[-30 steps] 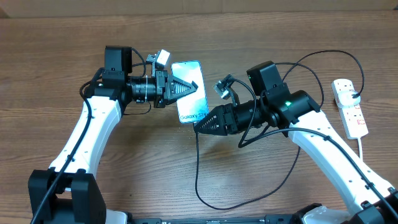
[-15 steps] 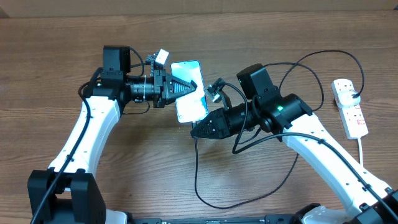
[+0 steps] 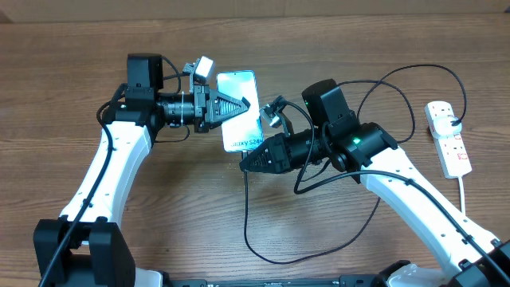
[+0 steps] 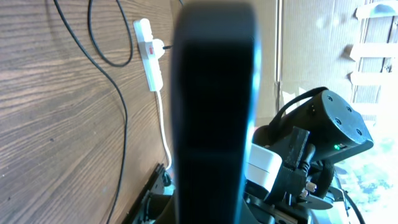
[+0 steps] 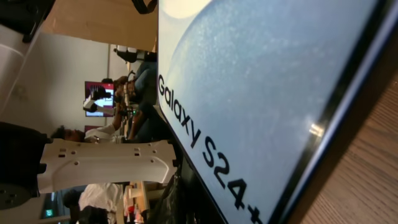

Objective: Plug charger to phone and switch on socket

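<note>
Step in hand, as I read it: mating the plug into the phone's port.

The left fingers (image 3: 225, 109) are clamped shut across the slim black-edged smartphone with a bright blue-white screen (image 3: 239, 86). They hold it screen-up, apparently clear of the wooden tabletop (image 3: 175, 215), with its lower edge toward the right fingers (image 3: 259, 158). Those are closed right down. The thin black charger cable (image 3: 245, 203) comes out at their tips, so it looks pinched near its free end. The connector tip is hidden at the tips. The tips sit just beyond the phone's lower edge; whether they touch, I can't tell.

To do it well:
- Line the connector axis up with the phone's long axis, then push straight and slow.
- The left arm braces and doesn't give.
- The right wrist view shows the screen (image 5: 267, 81) at a slant, so the approach looks off-axis to me. Square up first.

Around: the cable drops from the right fingers, loops on the tabletop and runs to the white oblong power strip with red switches (image 3: 450, 147). The strip lies well to the right of the right fingers and trails a white cord (image 3: 464, 187). Its switch is not yet dealt with, I'd judge.

In the way: the slack loop could snag or tug sideways during the push.
</note>
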Robot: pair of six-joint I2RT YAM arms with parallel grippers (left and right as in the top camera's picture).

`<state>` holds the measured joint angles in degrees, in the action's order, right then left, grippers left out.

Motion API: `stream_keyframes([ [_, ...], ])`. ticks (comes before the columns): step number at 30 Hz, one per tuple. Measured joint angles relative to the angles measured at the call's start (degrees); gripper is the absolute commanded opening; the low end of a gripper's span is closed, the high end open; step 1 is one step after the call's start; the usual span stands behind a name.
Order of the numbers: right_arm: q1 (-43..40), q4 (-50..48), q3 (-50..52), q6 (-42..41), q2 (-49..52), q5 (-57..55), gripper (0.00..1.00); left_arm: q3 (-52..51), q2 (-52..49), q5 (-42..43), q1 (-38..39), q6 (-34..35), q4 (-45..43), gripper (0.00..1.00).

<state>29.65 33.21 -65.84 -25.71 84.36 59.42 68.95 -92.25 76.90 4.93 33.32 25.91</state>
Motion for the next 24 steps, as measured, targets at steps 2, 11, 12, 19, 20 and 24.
stream_keyframes([
  [2, 0.0, -0.48, 0.0, -0.68, 0.35, 0.13, 0.04, 0.09, 0.0, -0.15, 0.0, -0.5, -0.02, 0.04],
  [11, -0.85, -2.34, 0.59, -1.44, 0.83, 2.05, 0.04, 0.15, 0.0, 0.35, 0.0, -1.81, -0.2, 0.04],
  [12, -1.18, -2.58, 0.63, -1.51, 0.9, 2.67, 0.04, 0.22, 0.0, 0.59, 0.0, -1.86, -0.22, 0.04],
  [19, -2.69, -6.34, 0.76, -1.77, 1.4, 5.27, 1.0, 0.68, 0.0, 0.87, 0.0, -2.45, -0.2, 0.04],
  [20, -2.97, -7.08, 0.74, -1.86, 1.36, 5.38, 1.0, 0.68, -0.02, 0.28, -0.02, -2.78, -0.17, 0.04],
  [24, -4.52, -11.65, 0.28, -1.2, 1.57, 3.17, 1.0, 0.15, 0.11, 2.95, 1.77, -3.54, 1.16, 0.04],
])
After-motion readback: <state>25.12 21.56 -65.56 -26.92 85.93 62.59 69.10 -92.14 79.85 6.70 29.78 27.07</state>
